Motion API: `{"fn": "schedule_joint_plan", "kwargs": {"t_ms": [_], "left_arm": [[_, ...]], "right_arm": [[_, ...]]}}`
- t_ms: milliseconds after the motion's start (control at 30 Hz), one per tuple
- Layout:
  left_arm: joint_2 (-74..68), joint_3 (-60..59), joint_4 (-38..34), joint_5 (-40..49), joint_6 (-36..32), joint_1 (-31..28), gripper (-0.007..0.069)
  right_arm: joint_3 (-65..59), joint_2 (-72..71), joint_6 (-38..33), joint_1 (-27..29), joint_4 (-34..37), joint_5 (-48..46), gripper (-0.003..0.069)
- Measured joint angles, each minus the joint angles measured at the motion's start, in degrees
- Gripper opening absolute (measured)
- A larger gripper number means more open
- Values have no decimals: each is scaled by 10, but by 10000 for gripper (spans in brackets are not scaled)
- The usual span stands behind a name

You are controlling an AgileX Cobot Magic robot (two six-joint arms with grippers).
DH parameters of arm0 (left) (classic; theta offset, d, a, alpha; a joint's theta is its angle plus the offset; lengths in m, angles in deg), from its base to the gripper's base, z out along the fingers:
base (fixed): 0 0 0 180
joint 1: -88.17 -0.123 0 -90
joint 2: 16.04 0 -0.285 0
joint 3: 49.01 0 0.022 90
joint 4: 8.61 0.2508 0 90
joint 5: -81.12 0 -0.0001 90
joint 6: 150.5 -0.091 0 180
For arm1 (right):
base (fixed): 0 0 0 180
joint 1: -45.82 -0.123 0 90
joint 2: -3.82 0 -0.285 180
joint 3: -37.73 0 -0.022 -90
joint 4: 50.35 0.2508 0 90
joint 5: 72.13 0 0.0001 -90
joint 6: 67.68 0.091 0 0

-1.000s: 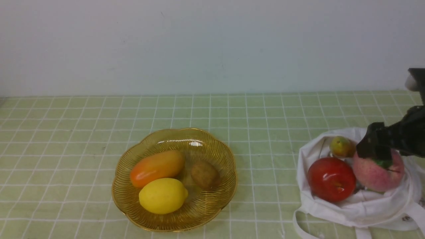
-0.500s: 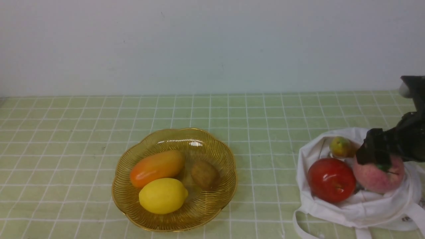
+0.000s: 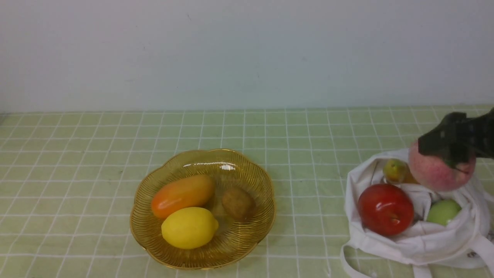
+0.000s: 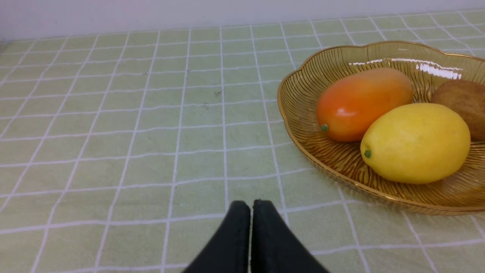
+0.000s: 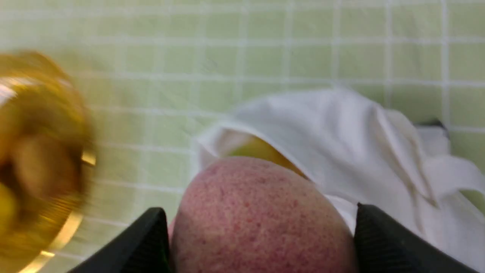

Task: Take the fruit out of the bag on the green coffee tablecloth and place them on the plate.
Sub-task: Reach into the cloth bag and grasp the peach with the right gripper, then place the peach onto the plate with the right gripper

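The peach [image 3: 438, 173] has come up out of the bag [image 3: 386, 247] since half a second ago, when it lay low inside beside the apple [image 3: 385, 208]. I now see it hanging just above the bag's far right rim, clamped between the right jaws, which grip it on both sides; the right wrist view shows its speckled pink skin filling the gap between the two black tips. Lifting it has uncovered a pale green fruit [image 3: 444, 211] in the bag's right half, where the peach was. The apple sits in the bag's left half, and a small greenish fruit [image 3: 394, 170] rests behind it against the bag's far rim. The plate [image 3: 266, 193] stands well to the left of the bag on the tablecloth [image 3: 77, 154] covering the surface, holding a lemon [image 3: 189, 227], an orange fruit [image 3: 181, 195] and a brown fruit [image 3: 238, 202]. The left jaws are pressed together with nothing between them, low over the tablecloth. A small dark print at the bag's near right corner is too small for me to read.
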Motion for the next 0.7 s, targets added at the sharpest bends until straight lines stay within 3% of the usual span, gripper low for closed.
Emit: {"fn": "schedule_joint_plan", "kwargs": {"t_ms": [133, 267, 333, 500, 700], "left_arm": [[0, 0, 0, 0, 0, 0, -8], [0, 0, 0, 0, 0, 0, -8], [0, 0, 0, 0, 0, 0, -8], [0, 0, 0, 0, 0, 0, -8], [0, 0, 0, 0, 0, 0, -8]], "right_arm": [[21, -10, -72, -56, 101, 4, 565], [50, 30, -120, -164, 164, 42, 565], [58, 75, -123, -223, 174, 75, 565], [73, 172, -123, -305, 177, 131, 565], [121, 289, -124, -363, 182, 160, 565]]}}
